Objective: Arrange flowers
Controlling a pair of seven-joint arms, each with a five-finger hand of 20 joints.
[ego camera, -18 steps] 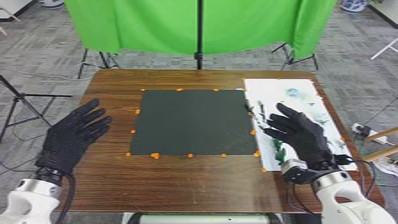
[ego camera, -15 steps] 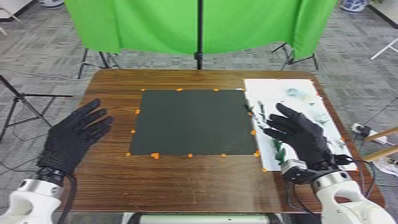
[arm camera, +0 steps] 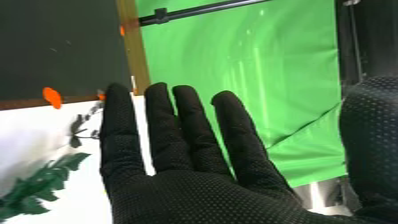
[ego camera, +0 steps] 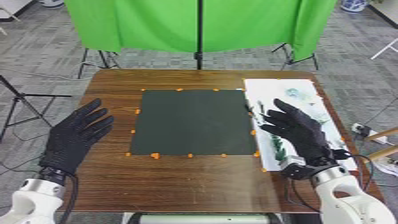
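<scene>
In the head view my left hand [ego camera: 73, 137] is over the table's left side, fingers straight, holding nothing. My right hand [ego camera: 302, 135] hangs over the white sheet [ego camera: 266, 87] on the right, open and empty. Flowers and leaves lie on that sheet: a pale bluish flower [ego camera: 293, 93] toward its far end and green foliage [ego camera: 278, 149] beside my right hand, which hides part of the sheet. In the right wrist view my right hand [arm camera: 191, 195] has its fingers extended, with a green leafy sprig [arm camera: 40, 187] and a thin dark sprig [arm camera: 78, 131] lying on the white sheet [arm camera: 27, 135].
A dark square mat [ego camera: 193, 122], fixed with orange tabs, lies mid-table on the brown wooden table [ego camera: 178, 185]. Behind the table hangs a green cloth [ego camera: 151, 25] on a black stand [ego camera: 199, 50]. A tripod [ego camera: 22, 102] stands on the floor at the left.
My right hand has shifted slightly toward the far edge and the left, uncovering a bit more of the green foliage. My left hand has barely moved.
</scene>
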